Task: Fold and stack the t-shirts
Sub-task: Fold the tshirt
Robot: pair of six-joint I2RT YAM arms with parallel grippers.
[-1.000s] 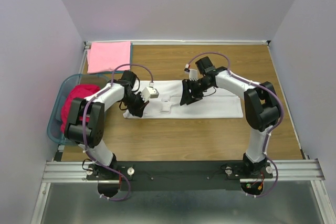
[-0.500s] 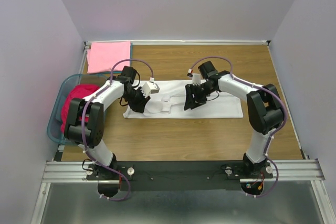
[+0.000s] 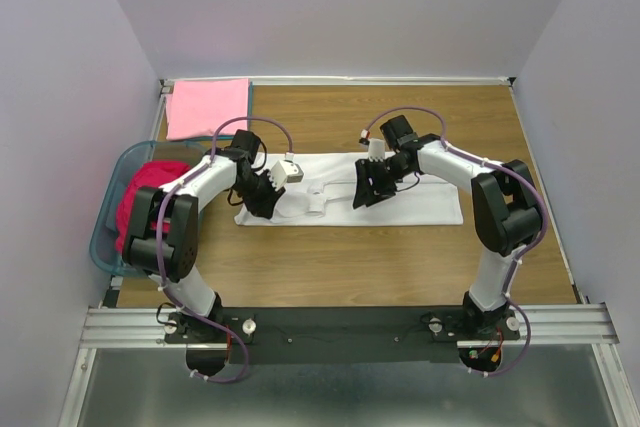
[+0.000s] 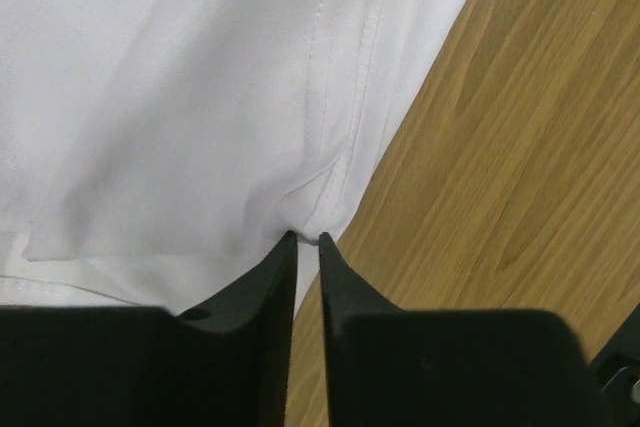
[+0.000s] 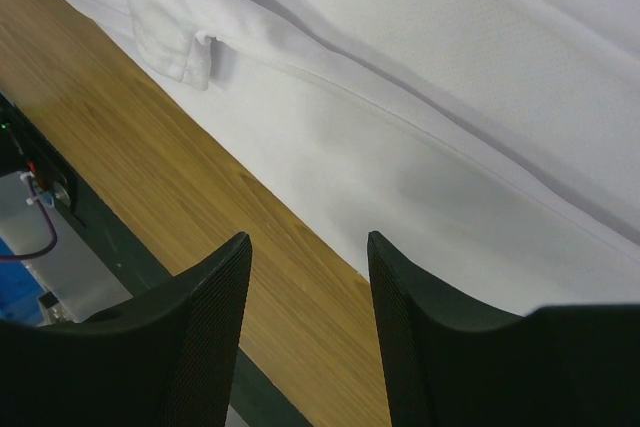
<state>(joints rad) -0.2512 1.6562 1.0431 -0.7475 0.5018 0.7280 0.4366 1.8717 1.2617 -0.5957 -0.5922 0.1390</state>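
On the middle of the counter [image 3: 380, 262], the white shirt [image 3: 425, 202] is lying as a long, narrow band, apparently already folded lengthwise. The left gripper [image 4: 307, 239] is pinching a seamed edge near the band's left end, its jaws almost closed on the cloth. The right gripper [image 5: 308, 242] is hovering over the band's near edge, jaws wide apart, holding nothing. The pink shirt [image 3: 207, 107] is sitting folded at the far left corner; the red shirt [image 3: 150, 192] is bunching in the basket [image 3: 106, 237]. Folding the band crosswise looks like the step in hand. Next, the right gripper probably needs lowering to grip the near edge.
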